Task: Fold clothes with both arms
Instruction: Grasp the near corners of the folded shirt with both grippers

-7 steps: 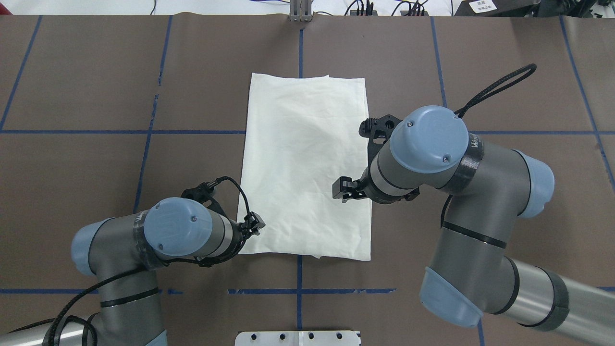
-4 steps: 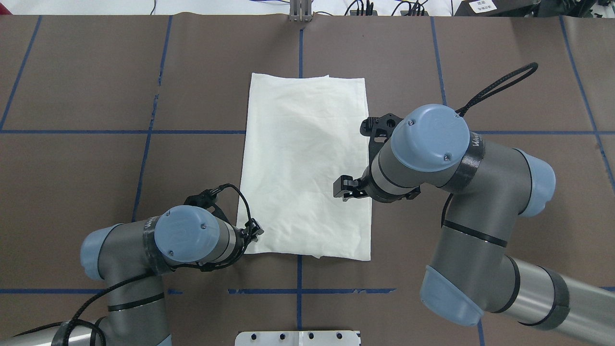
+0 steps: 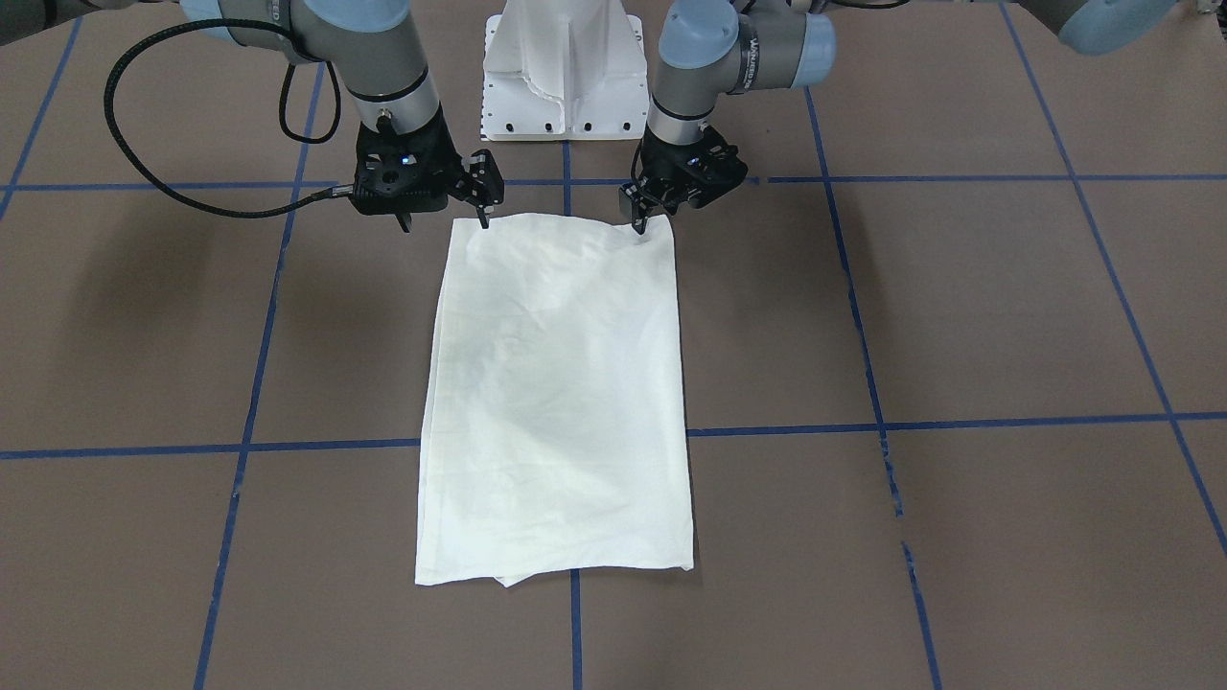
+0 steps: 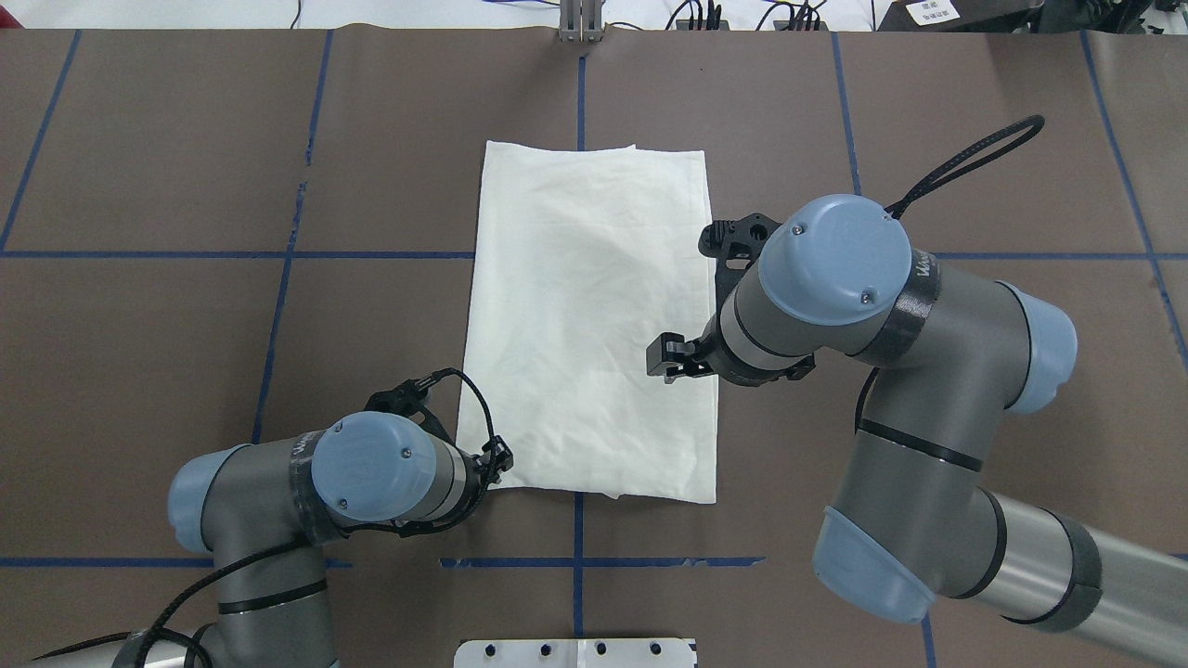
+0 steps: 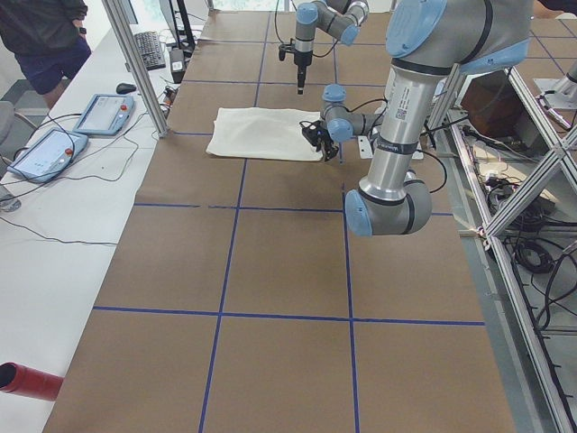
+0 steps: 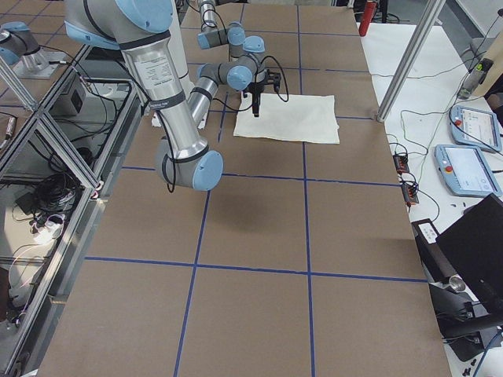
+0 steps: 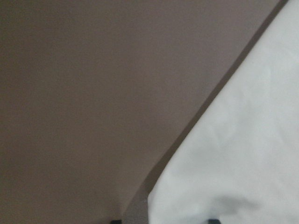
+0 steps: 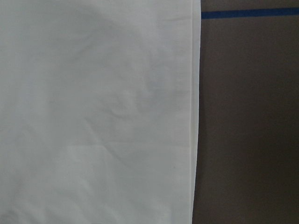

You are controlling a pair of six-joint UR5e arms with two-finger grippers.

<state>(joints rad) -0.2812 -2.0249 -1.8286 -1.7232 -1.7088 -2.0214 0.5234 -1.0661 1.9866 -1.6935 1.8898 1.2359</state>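
Shirt (image 4: 589, 315) lies flat about mid-bench, long axis running from the robot-side edge toward the operators' edge. Plain side up, no print showing. It reads as a neat rectangle with no sleeves out, so I judge the side folds done. A small flap peeks from under the end toward the operators' edge.

Left gripper (image 4: 498, 459) is low at the shirt's corner toward the robot-side edge, on the robot's left. Jaws are apart; the wrist view shows the cloth corner between the tips, nothing pinched yet.

Right gripper (image 4: 670, 357) hangs above the shirt's right long edge, short of the matching corner and higher up. It is wide open; nothing in it.

Left to do, by my reading: take both robot-side corners and carry them over toward the operators' edge, perhaps more than once.

Count: one shirt, one left arm (image 4: 371, 468), one right arm (image 4: 835, 260), two grippers. Brown bench (image 4: 186, 139) carries blue tape lines (image 4: 371, 254).
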